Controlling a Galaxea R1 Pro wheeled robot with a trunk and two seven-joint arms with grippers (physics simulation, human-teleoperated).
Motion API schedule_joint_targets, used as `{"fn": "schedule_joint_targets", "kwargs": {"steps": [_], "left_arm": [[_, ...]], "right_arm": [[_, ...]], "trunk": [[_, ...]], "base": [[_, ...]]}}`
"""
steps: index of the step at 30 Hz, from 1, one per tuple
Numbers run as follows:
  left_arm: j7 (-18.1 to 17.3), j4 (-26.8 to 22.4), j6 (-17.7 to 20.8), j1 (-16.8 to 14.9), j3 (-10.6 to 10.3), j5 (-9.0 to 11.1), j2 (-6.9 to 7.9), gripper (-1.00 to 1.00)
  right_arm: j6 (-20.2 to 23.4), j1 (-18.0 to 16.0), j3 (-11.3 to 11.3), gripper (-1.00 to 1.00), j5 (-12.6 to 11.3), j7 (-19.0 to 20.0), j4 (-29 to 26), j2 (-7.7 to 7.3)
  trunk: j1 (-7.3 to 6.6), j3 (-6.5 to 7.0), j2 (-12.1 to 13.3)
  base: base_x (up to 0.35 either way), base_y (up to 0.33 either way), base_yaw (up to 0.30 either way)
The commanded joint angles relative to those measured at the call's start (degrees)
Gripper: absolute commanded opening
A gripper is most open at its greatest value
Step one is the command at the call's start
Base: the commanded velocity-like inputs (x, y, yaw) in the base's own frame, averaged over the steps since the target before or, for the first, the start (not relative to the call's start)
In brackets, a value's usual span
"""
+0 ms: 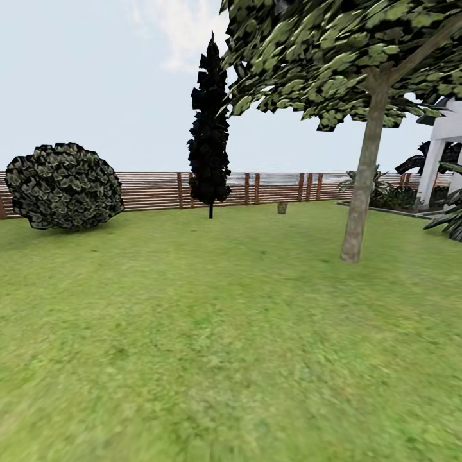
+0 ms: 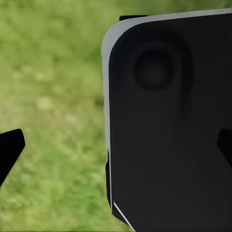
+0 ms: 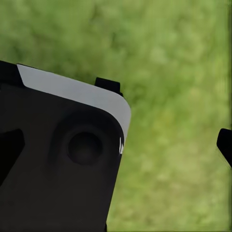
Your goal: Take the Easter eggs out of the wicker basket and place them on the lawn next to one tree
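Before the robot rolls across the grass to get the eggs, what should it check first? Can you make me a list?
1. Wicker basket found: ok, small, far off near the fence.
2. Eggs in it: cannot tell, too far.
3. Tree to put eggs by: ok, standing on the lawn, right of the basket.
4. Path over the lawn to the basket: ok, open grass.
5. Left end effector empty: ok, fingertips apart, nothing held.
6. Right end effector empty: ok, same.

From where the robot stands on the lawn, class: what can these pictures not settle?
- Head view: wicker basket by the fence is too small to show any eggs.
- Head view: tree canopy is cut off by the top edge.
- Left wrist view: a dark robot panel hides the grass beyond.
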Motion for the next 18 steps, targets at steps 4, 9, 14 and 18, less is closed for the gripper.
{"fn": "schedule_joint_targets", "kwargs": {"steps": [4,9,14,18], "left_arm": [[0.08,-0.09,-0.08,0.04,-0.13,-0.04,0.0,1.0],[0.08,-0.11,-0.08,0.04,-0.13,-0.04,-0.01,1.0],[0.08,-0.13,-0.08,0.04,-0.1,-0.04,-0.01,1.0],[0.08,-0.15,-0.08,0.04,-0.13,-0.04,-0.01,1.0]], "right_arm": [[-0.41,-0.08,0.24,1.0,0.23,0.01,0.27,-0.01],[-0.41,-0.09,0.43,1.0,0.35,0.01,0.27,-0.01],[-0.41,-0.07,0.5,1.0,0.36,0.01,0.28,-0.01],[-0.41,-0.1,0.5,1.0,0.36,0.01,0.26,-0.01]], "trunk": [[0.04,-0.05,-0.03],[0.04,-0.05,-0.03],[0.04,-0.05,-0.03],[0.04,-0.05,-0.03]], "base": [[0.328,0.0,0.0],[0.331,0.0,0.0],[0.331,0.0,0.0],[0.331,0.0,0.0]]}}
